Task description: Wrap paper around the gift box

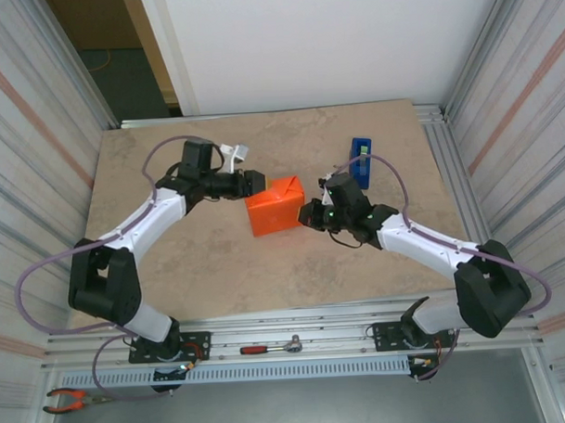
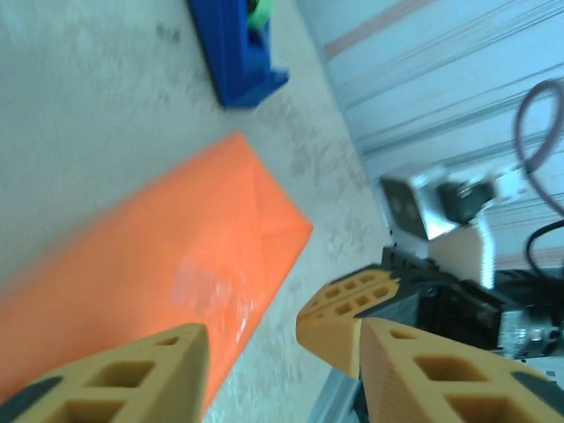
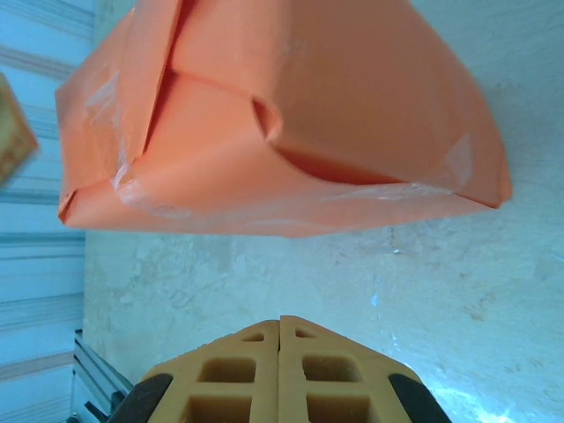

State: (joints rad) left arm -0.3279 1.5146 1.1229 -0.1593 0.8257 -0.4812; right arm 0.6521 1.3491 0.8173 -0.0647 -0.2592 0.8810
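The orange paper is folded into a box-shaped parcel in the middle of the table, and the gift box is hidden inside it. Clear tape patches hold its flaps. My left gripper is at the parcel's far-left corner. It hangs open over the paper with nothing between its fingers. My right gripper is shut and empty just off the parcel's right side. A strip of bare table separates its tips from the paper. Those shut tips also appear in the left wrist view.
A blue tape dispenser stands behind the right gripper, seen again as the dispenser beyond the parcel. Corrugated walls close in the table's left and right edges. A ratchet lies on the near rail, and pliers lie in front of it.
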